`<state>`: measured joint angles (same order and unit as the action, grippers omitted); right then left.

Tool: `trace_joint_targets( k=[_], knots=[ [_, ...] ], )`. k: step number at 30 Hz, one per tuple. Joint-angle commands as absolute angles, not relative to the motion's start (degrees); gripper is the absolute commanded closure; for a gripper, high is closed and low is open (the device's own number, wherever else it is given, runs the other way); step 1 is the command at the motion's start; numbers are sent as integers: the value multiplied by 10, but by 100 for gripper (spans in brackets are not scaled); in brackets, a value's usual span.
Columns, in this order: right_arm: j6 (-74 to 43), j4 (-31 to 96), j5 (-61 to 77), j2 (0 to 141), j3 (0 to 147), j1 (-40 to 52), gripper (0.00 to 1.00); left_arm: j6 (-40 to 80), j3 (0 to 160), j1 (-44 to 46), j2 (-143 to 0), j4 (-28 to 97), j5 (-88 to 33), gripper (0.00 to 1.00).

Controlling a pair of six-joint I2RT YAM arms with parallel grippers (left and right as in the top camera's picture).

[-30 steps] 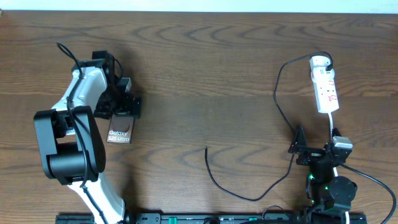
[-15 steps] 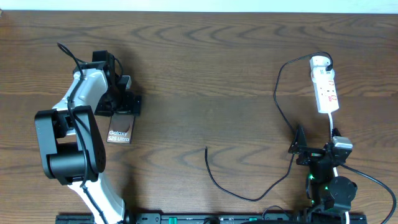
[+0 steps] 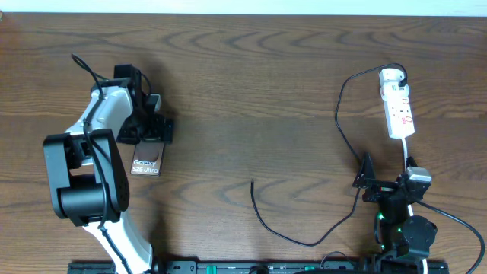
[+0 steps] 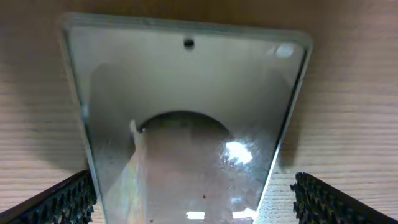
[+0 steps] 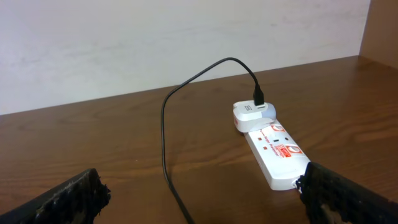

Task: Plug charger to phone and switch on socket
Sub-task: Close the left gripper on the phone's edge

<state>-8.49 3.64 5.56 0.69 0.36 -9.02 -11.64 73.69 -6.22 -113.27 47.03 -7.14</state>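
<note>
The phone [image 3: 146, 161] lies flat at the left, "Galaxy" lettering up. My left gripper [image 3: 154, 125] is over its far end, open, with one finger on each side of the phone. In the left wrist view the glossy phone [image 4: 186, 93] fills the space between my fingers [image 4: 196, 196]. The black charger cable [image 3: 340, 114] runs from a white adapter [image 3: 391, 74] on the socket [image 3: 400, 106] down across the table to a loose tip [image 3: 253, 182]. My right gripper [image 3: 373, 183] is open near the cable. In the right wrist view the cable [image 5: 165, 143] passes between my fingers [image 5: 199, 190], with the socket [image 5: 277, 152] ahead.
The power strip's white cord [image 3: 409, 152] runs down towards the right arm's base. A dark rail [image 3: 228, 268] lines the front table edge. A pale wall [image 5: 155, 43] stands behind the table.
</note>
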Motion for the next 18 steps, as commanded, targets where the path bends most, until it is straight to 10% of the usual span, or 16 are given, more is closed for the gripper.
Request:
trace_joint_targets(
  k=[1, 18],
  knots=[
    [-81, 39, 55, 4, 3, -85, 1, -114, 719, -62, -1136, 462, -68, 2],
    [-81, 39, 55, 4, 3, -85, 1, -135, 716, -62, -1136, 452, -30, 2]
  ],
)
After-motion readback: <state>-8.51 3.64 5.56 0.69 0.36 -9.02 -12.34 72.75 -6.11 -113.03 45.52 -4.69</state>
